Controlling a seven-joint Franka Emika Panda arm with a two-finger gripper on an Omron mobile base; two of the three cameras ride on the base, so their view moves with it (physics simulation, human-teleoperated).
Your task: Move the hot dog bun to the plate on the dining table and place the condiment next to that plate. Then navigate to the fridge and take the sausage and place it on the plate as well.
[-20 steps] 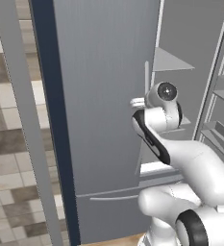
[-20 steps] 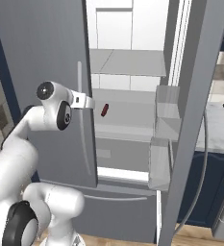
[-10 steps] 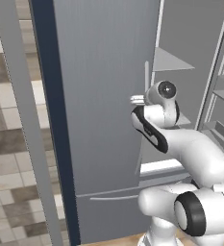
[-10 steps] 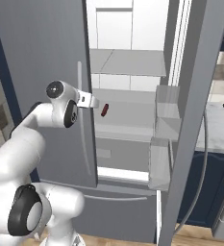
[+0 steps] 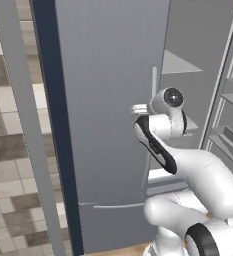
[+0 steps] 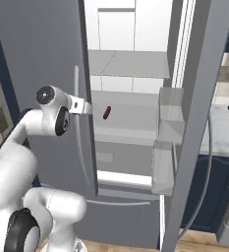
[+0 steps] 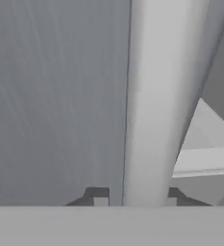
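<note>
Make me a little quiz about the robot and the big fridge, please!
1. True or false: the fridge has its right door closed.
2. What is the gripper shut on? A) the sausage B) the door handle C) a shelf
3. What small dark red thing lies on a white shelf inside?

Key:
1. False: that door stands open.
2. B, the door handle.
3. The sausage.
</note>
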